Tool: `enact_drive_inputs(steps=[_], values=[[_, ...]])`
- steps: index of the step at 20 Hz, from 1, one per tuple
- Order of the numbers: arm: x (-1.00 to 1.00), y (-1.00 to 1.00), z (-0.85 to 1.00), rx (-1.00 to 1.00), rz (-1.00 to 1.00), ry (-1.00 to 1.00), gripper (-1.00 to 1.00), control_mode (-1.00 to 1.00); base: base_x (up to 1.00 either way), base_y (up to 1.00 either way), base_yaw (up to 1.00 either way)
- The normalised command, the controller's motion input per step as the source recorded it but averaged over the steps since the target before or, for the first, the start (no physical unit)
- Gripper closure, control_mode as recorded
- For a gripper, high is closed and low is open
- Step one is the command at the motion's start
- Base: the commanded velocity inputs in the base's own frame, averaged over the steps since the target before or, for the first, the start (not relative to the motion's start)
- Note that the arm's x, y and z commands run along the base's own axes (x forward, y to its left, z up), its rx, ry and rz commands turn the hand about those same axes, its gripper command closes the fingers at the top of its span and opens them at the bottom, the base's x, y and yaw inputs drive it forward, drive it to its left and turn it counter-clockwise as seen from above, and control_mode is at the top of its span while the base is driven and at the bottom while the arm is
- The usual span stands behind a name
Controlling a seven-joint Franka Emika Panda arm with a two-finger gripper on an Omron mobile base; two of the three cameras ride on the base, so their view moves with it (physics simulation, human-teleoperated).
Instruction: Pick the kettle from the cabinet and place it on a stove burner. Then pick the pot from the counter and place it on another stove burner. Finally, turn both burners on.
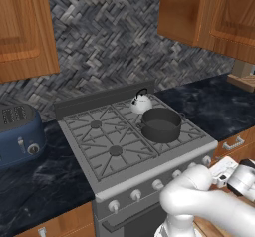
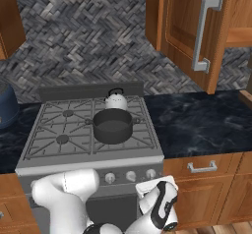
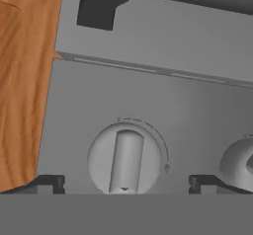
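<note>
The silvery kettle (image 1: 141, 103) (image 2: 116, 101) stands on the stove's back right burner. Just in front of it, the dark grey pot (image 1: 161, 124) (image 2: 112, 125) sits on the front right burner. Both left burners (image 1: 115, 151) (image 2: 62, 138) are bare. My arm is folded low in front of the range, with the hand (image 2: 156, 193) at the right end of the knob row. In the hand view my gripper (image 3: 126, 182) is open, its two tips either side of a round knob (image 3: 124, 160) and apart from it. Nothing is held.
A second knob (image 3: 239, 162) shows at the hand view's right edge, a wooden cabinet front (image 3: 22, 105) at its left, the dark oven handle (image 3: 104, 4) above. A blue toaster (image 1: 20, 134) stands on the left counter. The wall cabinet door (image 2: 197, 31) hangs open over the right counter (image 2: 202, 120).
</note>
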Motion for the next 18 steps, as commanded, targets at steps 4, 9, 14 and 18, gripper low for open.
enact_drive_inputs(steps=[4, 9, 14, 18], values=[[0.16, -0.11, -0.20, 0.01, 0.00, 0.00, -1.00, -1.00, 0.00, 0.00, 0.00], [0.14, -0.08, -0.06, 0.04, 0.00, 0.00, -1.00, -1.00, 0.00, 0.00, 0.00], [0.03, 0.04, 0.00, 0.01, 0.00, 0.00, -1.00, -1.00, 0.00, 0.00, 0.00], [0.00, 0.16, 0.00, 0.00, 0.00, 0.00, -1.00, -1.00, 0.00, 0.00, 0.00]])
